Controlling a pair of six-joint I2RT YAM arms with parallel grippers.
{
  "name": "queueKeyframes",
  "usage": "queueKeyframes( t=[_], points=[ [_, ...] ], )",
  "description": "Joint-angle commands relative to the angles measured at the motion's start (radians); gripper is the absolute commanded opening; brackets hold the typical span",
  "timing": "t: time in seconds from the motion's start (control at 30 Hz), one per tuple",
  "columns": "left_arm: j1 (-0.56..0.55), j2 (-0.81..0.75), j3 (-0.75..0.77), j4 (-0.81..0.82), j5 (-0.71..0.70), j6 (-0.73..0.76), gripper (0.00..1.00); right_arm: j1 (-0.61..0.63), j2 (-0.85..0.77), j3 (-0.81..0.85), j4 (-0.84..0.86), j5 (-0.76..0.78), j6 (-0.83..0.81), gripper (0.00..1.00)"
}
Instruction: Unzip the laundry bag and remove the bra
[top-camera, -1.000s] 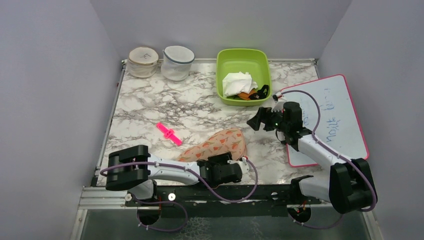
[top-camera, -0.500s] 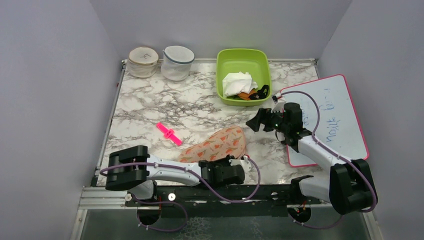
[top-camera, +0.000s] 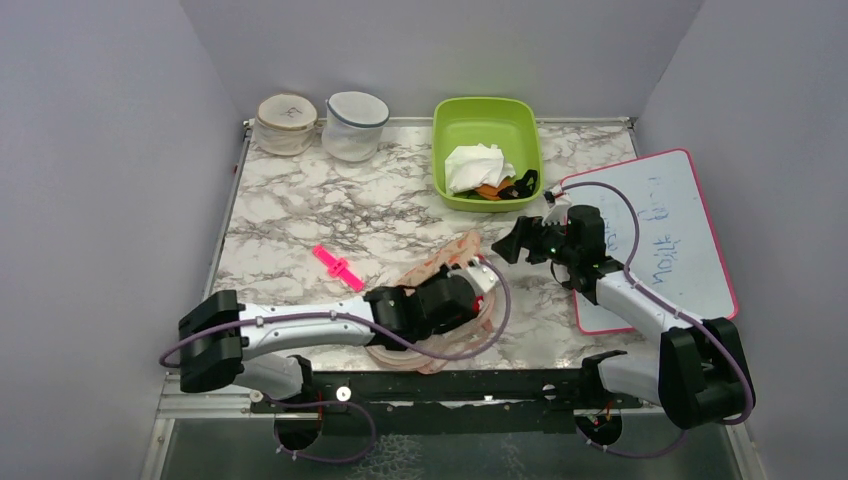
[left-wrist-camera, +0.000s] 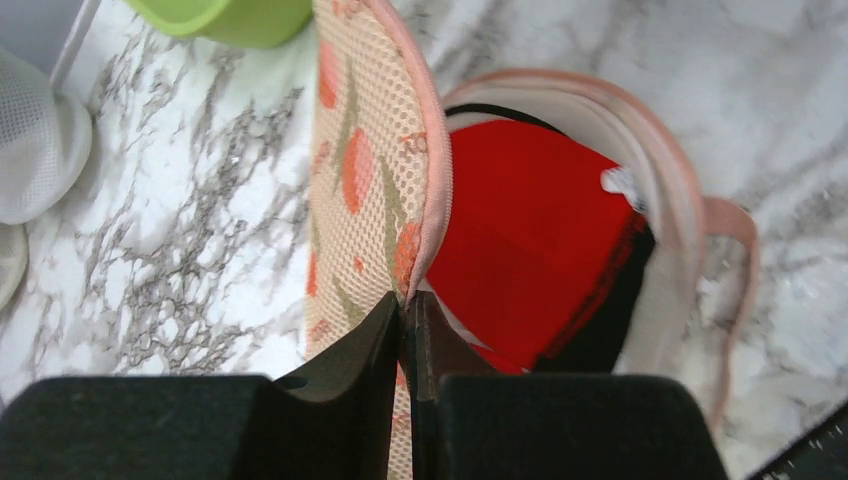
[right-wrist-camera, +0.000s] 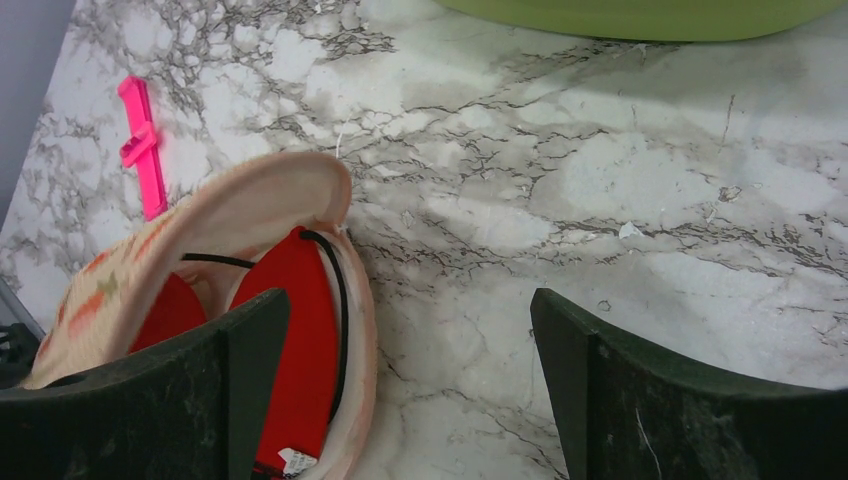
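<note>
The laundry bag (top-camera: 440, 262), a peach mesh case with orange motifs, lies open near the table's front. Its upper shell (left-wrist-camera: 365, 150) stands lifted on edge, and my left gripper (left-wrist-camera: 405, 300) is shut on that shell's pink edging. Inside the lower shell (left-wrist-camera: 668, 190) lies the bright red bra (left-wrist-camera: 530, 230) with black trim. The right wrist view shows the same bra (right-wrist-camera: 300, 340) under the raised pale pink lining (right-wrist-camera: 265, 195). My right gripper (right-wrist-camera: 408, 300) hangs open just right of the bag, above bare marble, holding nothing; its left finger (right-wrist-camera: 250, 350) overlaps the bag's rim.
A green bin (top-camera: 487, 112) with white cloth and a small dark garment stands at the back. Two round mesh tubs (top-camera: 287, 122) (top-camera: 355, 125) sit at the back left. A pink clip (top-camera: 337, 267) lies left of the bag. A whiteboard (top-camera: 680, 230) lies at the right.
My left gripper has shut on the bag's upper edge and raised it away from the near edge, opening the case and baring the red bra. The right arm has barely moved.
</note>
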Motion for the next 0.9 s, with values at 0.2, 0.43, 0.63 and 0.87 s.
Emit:
queueKeyframes(
  t=[0.2,0.43,0.63,0.87],
  points=[
    [0.432,-0.079,0.074,0.135,0.357,0.069,0.00,0.002,-0.023,-0.008,0.063,-0.065,0.009,0.92],
    [0.674,0.052,0.158,0.113,0.590,0.039,0.00,0.003,0.006,-0.006,0.100,-0.195,0.003,0.98],
    [0.827,0.157,0.233,0.049,0.564,0.036,0.04,0.016,0.059,0.031,0.068,-0.249,0.050,1.00],
    [0.845,0.061,0.264,0.025,0.438,0.071,0.82,0.192,0.116,0.070,-0.014,-0.204,0.031,1.00]
  ],
)
